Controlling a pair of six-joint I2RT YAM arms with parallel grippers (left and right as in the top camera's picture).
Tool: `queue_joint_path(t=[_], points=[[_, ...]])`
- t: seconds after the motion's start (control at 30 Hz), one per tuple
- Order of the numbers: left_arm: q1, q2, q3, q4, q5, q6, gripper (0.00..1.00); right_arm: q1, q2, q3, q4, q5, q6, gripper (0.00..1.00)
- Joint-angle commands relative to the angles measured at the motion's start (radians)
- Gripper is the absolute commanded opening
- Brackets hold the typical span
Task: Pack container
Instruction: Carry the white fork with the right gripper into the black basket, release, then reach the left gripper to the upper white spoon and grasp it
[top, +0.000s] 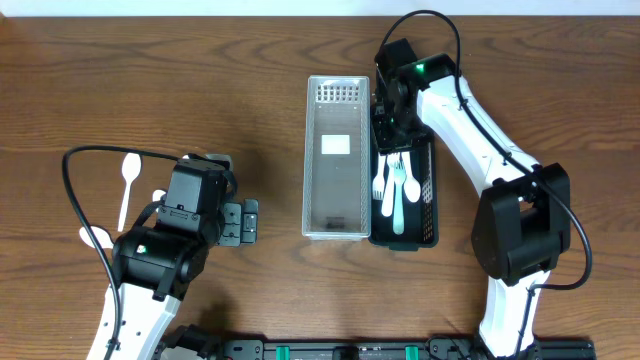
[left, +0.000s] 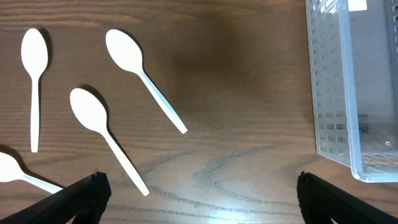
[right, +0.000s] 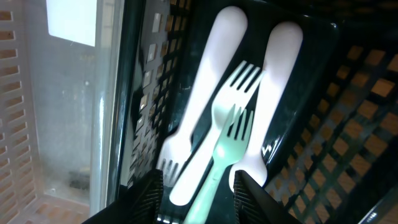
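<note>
A clear plastic container (top: 336, 160) stands mid-table and holds nothing; its wall shows in the left wrist view (left: 348, 93). Beside it on the right is a black mesh basket (top: 428, 190) holding a mint green fork (top: 397, 200) and two white forks (top: 380, 183). My right gripper (top: 385, 135) hangs over the basket's far end, open. In its wrist view (right: 199, 177) the mint fork's handle (right: 227, 134) runs between the fingers without touching them. My left gripper (top: 243, 222) is open and empty over bare wood (left: 199, 208). Several white spoons (left: 134, 59) lie to its left.
The spoons are scattered at the table's left (top: 128, 185), beside my left arm. The container and basket touch side by side. The black basket's lattice wall (right: 348, 124) stands close around my right gripper.
</note>
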Motion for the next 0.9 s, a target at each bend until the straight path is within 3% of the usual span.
queue_joint_path(t=[0.0,0.17,0.37,0.5,0.7,0.87], points=[[0.004,-0.008,0.020,-0.004,-0.005,-0.005,0.98,0.002,-0.018,0.007,0.003,0.045,0.006,0.40],[0.004,-0.048,0.023,-0.014,0.010,-0.041,0.98,0.001,-0.085,0.089,-0.018,0.148,-0.056,0.45],[0.036,-0.071,0.072,-0.052,-0.045,-0.206,0.98,-0.072,-0.236,0.218,-0.026,0.199,-0.065,0.72],[0.148,-0.014,0.090,-0.059,-0.057,-0.312,0.98,-0.200,-0.326,0.230,-0.055,0.166,-0.077,0.85],[0.319,0.201,0.090,0.016,0.050,-0.319,0.98,-0.414,-0.345,0.229,-0.142,0.053,-0.109,0.89],[0.366,0.422,0.090,0.123,0.083,-0.319,0.98,-0.519,-0.328,0.229,-0.150,0.013,-0.109,0.91]])
